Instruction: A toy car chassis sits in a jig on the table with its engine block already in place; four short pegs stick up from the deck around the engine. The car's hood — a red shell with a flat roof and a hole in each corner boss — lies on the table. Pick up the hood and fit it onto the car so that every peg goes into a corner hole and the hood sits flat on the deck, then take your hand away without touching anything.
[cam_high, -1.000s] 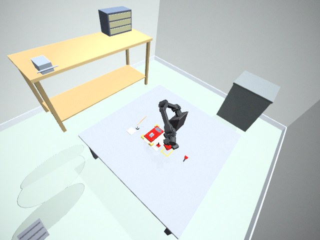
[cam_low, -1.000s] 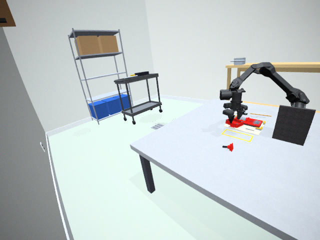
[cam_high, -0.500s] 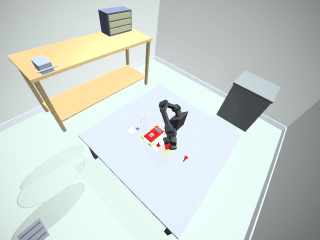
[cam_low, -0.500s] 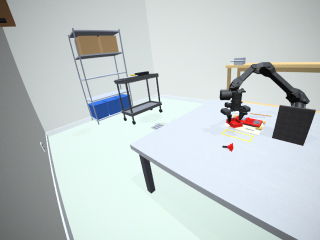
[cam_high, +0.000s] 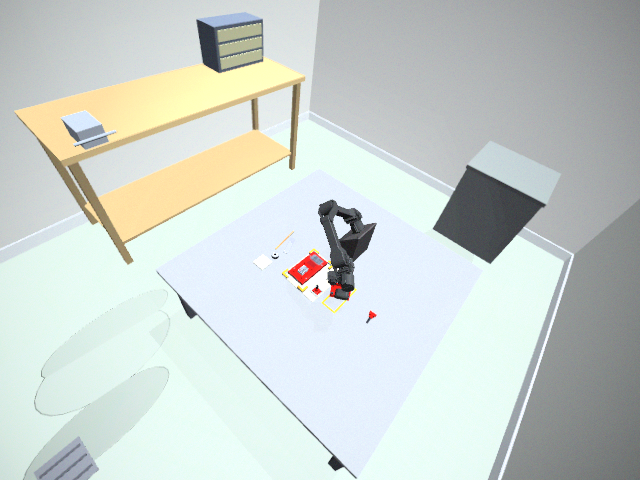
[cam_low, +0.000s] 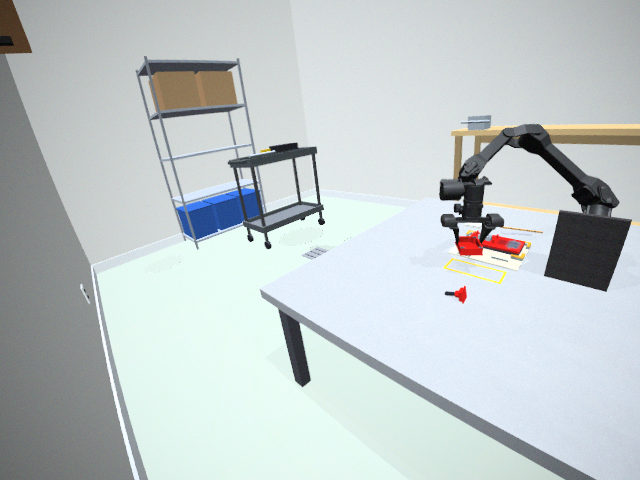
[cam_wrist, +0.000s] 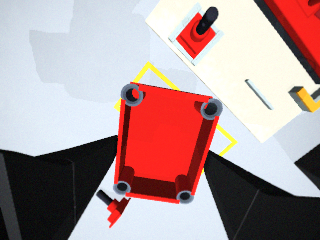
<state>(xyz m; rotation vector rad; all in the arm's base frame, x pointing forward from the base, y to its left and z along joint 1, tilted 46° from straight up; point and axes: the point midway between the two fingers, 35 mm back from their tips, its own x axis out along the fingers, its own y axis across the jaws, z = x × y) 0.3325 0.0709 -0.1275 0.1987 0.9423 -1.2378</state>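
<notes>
The gripper (cam_low: 470, 238) is clamped on the red hood (cam_wrist: 162, 147), holding it off the table (cam_low: 413, 330), above the yellow outline (cam_low: 474, 270), near the chassis (cam_low: 504, 243)

A workshop — wooden workbench (cam_high: 155, 103), metal shelving (cam_low: 199, 149), a tool cart (cam_low: 279, 191).

My gripper (cam_low: 469, 233) carries the hood (cam_low: 469, 245) clear above the worktop (cam_low: 413, 330); the car (cam_low: 504, 242) stands a little apart from it.
</notes>
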